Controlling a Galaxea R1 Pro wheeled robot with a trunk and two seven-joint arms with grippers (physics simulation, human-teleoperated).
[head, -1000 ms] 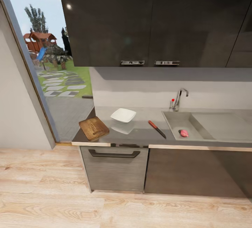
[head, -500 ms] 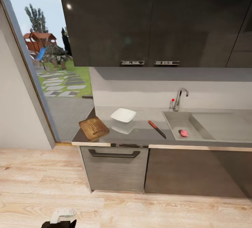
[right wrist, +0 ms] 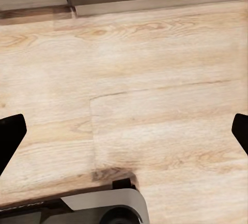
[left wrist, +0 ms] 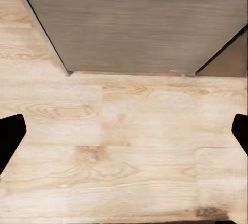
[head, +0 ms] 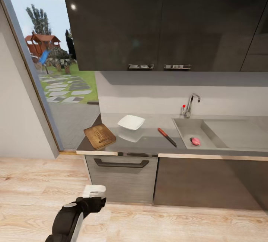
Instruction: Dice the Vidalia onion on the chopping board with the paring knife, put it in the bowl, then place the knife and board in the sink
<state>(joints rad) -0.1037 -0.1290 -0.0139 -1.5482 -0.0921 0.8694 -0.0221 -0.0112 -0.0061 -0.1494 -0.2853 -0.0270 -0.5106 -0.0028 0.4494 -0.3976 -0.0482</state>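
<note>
The pinkish Vidalia onion [head: 195, 141] lies in the grey sink [head: 185, 126] beside the drain. On the grey countertop [head: 149, 144] the red-handled paring knife [head: 166, 137] lies left of the sink. The white bowl [head: 131, 122] stands further left, and the dark-brown chopping board [head: 99, 136] lies at the counter's left end. My left gripper [head: 93, 190] hangs low in front of the cabinets, far below the counter. In the left wrist view the left gripper [left wrist: 124, 136] is open over the floor. My right gripper [right wrist: 124, 136] is open over floorboards too.
Dark wall cabinets [head: 156, 22] hang above the counter. A grey drawer front with a dark handle [head: 121, 163] sits under the board and bowl. A glass door [head: 44, 67] to a garden is at the left. Pale wood floor [head: 167, 223] lies between me and the cabinets.
My left arm has risen into the head view from the bottom edge, moving up and to the right. The things on the counter and in the sink have not moved.
</note>
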